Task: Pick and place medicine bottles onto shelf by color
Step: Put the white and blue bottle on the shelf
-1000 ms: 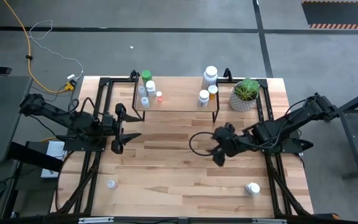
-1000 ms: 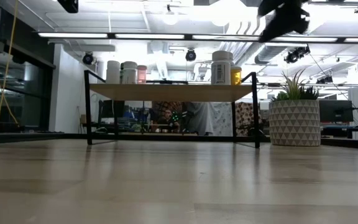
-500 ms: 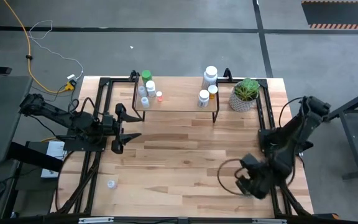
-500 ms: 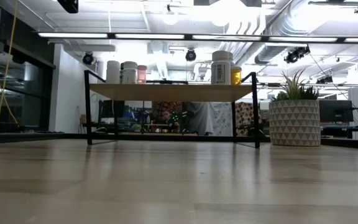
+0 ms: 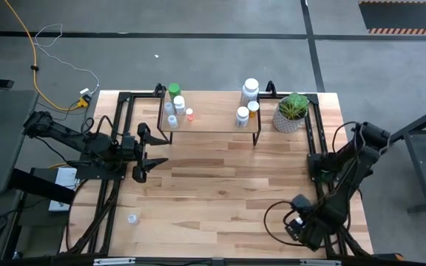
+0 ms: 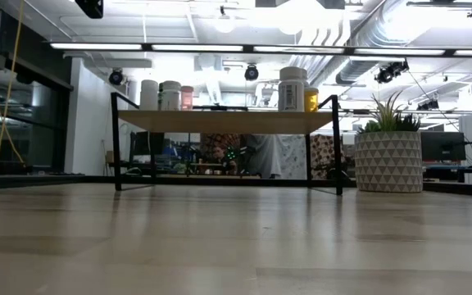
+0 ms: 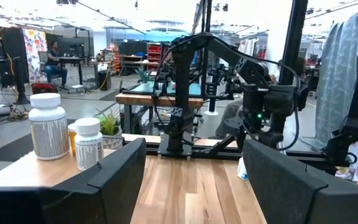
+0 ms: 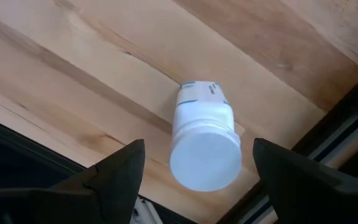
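Note:
A white-capped white bottle (image 8: 204, 146) stands upright on the table near the near right corner. My right gripper (image 8: 197, 148) hangs over it, open, a finger on either side and not touching; in the high view my right gripper (image 5: 300, 222) hides the bottle. The shelf (image 5: 213, 122) stands at the far middle. Its left end carries a green-capped bottle (image 5: 174, 89), small white ones and an orange one (image 5: 189, 114). Its right end carries a large white bottle (image 5: 251, 89), a yellow one (image 5: 253, 107) and a white one (image 5: 242, 114). My left gripper (image 5: 143, 153) waits open at the table's left.
A small clear bottle (image 5: 132, 219) stands on the table near the near left corner. A potted plant (image 5: 293, 112) sits right of the shelf. Black frame rails (image 5: 318, 148) run along the table's left and right sides. The low view shows the shelf (image 6: 224, 121) on thin black legs.
My right arm has swung from the middle of the table toward the near right corner and now hangs over the standing white bottle, covering it in the high view. It has also left the low view. My left arm has kept still.

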You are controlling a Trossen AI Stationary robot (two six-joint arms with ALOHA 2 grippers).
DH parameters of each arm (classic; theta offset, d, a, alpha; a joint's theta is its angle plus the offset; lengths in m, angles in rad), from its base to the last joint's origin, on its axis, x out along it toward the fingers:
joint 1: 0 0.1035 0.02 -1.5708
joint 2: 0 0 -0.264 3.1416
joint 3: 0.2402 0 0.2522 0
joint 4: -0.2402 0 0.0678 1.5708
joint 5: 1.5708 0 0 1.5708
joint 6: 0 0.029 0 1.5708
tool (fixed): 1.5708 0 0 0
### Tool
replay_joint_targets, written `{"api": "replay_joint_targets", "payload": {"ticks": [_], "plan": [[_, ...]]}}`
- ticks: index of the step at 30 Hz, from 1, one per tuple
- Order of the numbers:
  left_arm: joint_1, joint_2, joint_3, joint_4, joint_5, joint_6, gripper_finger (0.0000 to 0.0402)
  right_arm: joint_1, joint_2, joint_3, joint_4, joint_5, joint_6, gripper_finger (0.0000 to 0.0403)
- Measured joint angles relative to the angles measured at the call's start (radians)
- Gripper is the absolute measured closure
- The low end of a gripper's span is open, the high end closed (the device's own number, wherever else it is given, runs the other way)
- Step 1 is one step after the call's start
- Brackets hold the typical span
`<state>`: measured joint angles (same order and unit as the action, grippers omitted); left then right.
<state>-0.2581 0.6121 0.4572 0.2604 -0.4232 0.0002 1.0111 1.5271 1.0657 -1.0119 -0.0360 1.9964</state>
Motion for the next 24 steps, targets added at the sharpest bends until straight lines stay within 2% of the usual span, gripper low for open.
{"api": "replay_joint_targets", "payload": {"ticks": [11, 14, 20, 24], "plan": [[0.000, 0.000, 0.000, 0.000, -0.008, 0.003, 0.0142, 0.000, 0.096, 0.000, 0.021, -0.052, -0.078, 0.0118], [0.000, 0.000, 0.000, 0.000, -0.008, 0.003, 0.0142, 0.000, 0.094, 0.000, 0.020, -0.043, -0.078, 0.0147], [0.000, 0.000, 0.000, 0.000, -0.008, 0.000, 0.0142, -0.003, 0.056, 0.000, 0.007, -0.040, -0.087, 0.0254], [0.000, 0.000, 0.000, 0.000, -0.008, 0.002, 0.0142, -0.025, 0.019, 0.020, 0.009, 0.005, -0.159, 0.0254]]}}
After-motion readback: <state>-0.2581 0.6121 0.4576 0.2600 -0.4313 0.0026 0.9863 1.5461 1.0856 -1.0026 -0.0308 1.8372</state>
